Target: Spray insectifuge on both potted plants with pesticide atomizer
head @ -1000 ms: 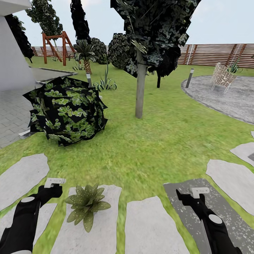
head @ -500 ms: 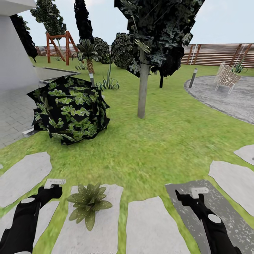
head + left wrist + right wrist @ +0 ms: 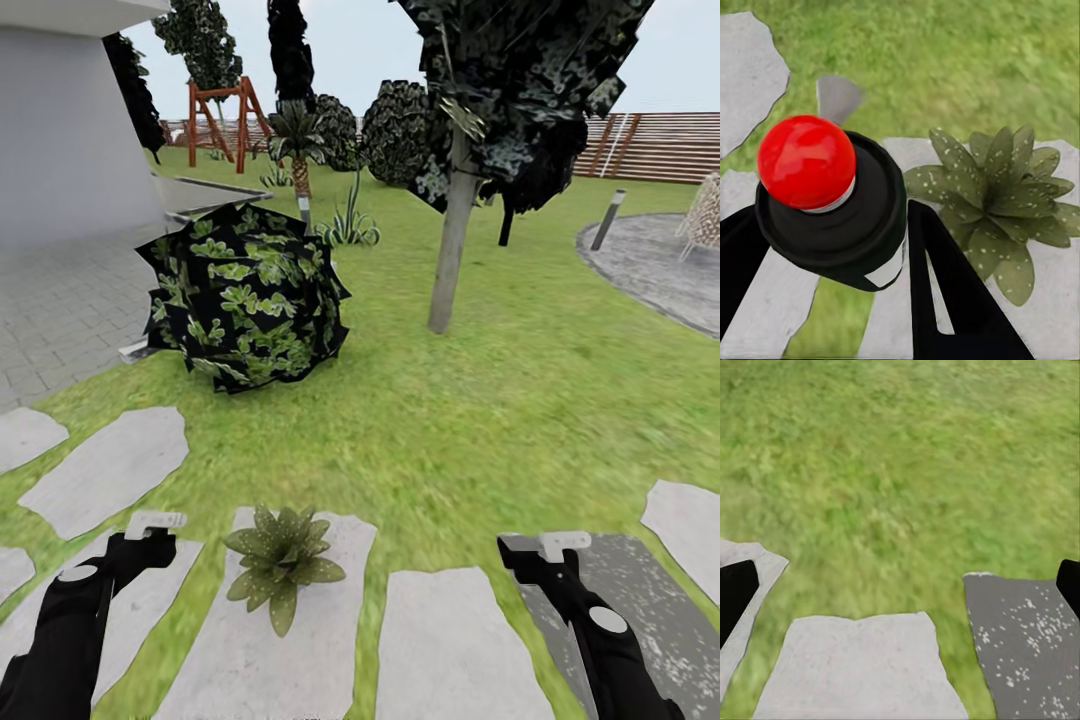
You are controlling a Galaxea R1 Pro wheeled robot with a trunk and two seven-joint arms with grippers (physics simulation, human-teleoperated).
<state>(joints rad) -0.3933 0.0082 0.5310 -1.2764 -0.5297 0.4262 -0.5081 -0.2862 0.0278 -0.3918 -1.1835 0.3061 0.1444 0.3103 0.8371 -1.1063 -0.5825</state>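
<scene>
outdoors on the lawn: left end effector (image 3: 152, 527) gripping the bottle, one plant close by

broadly, a green grass lawn (image 3: 480, 420) spreads across the garden, with a pale grey house wall (image 3: 70, 130) at its left edge and a brown slatted wooden fence (image 3: 660, 145) far behind. a tall dark-leaved tree on a grey trunk (image 3: 450, 240) stands in the grass, well apart from a round dark bush with light green leaves (image 3: 245, 298) to its left. nearer the robot, pale grey flat stepping stones (image 3: 110, 465) lie in a row, with one dark grey white-speckled stone (image 3: 640, 590) at the right.

a small low potted plant of pointed olive-green speckled leaves (image 3: 283, 563) sits on one pale stone, between the two black arms and nearer the left one. its pot cannot be made out.

in the left wrist view, the pesticide atomizer (image 3: 847, 225), a dark round-bodied bottle with a white label patch and a glossy red ball on top, is clamped between the left end effector's black fingers (image 3: 937, 300), with the plant just beside it.

the right end effector (image 3: 560, 548) hangs over the speckled stone; its fingers (image 3: 735, 592) are spread wide with nothing between them.
</scene>
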